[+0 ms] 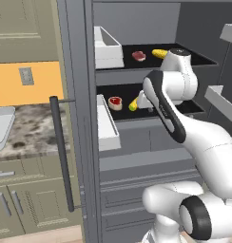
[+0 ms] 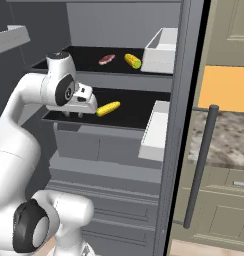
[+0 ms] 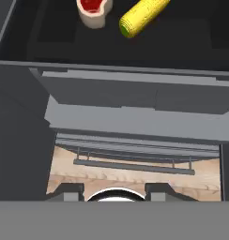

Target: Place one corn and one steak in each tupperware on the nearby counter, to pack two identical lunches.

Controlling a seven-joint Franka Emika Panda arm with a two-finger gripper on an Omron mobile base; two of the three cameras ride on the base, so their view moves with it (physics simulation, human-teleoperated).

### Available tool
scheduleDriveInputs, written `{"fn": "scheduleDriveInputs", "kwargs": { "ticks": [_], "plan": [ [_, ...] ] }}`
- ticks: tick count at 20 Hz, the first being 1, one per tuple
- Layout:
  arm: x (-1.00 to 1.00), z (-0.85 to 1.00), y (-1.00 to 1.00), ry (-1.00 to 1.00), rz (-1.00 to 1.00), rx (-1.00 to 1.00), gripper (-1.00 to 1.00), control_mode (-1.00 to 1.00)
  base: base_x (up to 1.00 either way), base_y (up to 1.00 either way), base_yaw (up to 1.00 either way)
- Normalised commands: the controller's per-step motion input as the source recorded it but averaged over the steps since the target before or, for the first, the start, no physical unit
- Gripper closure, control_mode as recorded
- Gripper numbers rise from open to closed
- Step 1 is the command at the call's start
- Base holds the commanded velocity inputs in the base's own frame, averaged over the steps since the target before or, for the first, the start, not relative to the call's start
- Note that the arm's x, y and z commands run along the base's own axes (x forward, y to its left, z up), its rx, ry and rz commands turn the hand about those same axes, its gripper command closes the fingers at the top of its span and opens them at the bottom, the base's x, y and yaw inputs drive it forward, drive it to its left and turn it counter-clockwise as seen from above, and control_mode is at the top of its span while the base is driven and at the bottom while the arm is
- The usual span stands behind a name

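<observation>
with nothing packed yet, the arm waits at the fridge's middle shelf

while the stone worktop (image 1: 34, 124) carries a pale tupperware (image 1: 1, 127) at its left edge, showing no food in the part that is visible, the food sits apart from it inside the open grey fridge (image 1: 137, 156). two black shelves each hold one steak and one corn. on the upper shelf (image 1: 194, 58) lie a steak (image 1: 139, 56) and a corn (image 1: 159, 53) beside a white bin (image 1: 107, 46). on the middle shelf (image 2: 131, 116) a steak (image 1: 115, 102) rests near a corn (image 1: 133, 105).

judging by shape, the corn looks stiff, light and round, so it may roll; a hold across its middle, fingers square to its length, seems safest. the steak looks flat, low and perhaps softer and slicker, best pinched across its narrow width from above.

the fingers (image 2: 74, 114) hover by the shelf's front edge, just beside the corn and not touching it. they are spread wide open and hold nothing.
</observation>
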Motion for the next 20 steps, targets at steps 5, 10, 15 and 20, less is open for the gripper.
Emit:
{"fn": "scheduleDriveInputs", "kwargs": {
  "ticks": [5,10,15,20],
  "plan": [
    [-0.14,0.50,-0.17,-0.22,0.00,0.05,-1.00,-1.00,0.00,0.00,0.00],
    [-0.12,0.69,-0.31,-0.24,0.00,0.06,-1.00,-1.00,0.00,0.00,0.00],
    [0.12,0.63,-0.01,-0.18,0.00,0.05,-1.00,-1.00,0.00,0.00,0.00],
    [0.32,0.52,0.00,-0.04,0.00,0.01,-1.00,-1.00,0.00,0.00,0.00]
  ]
}}
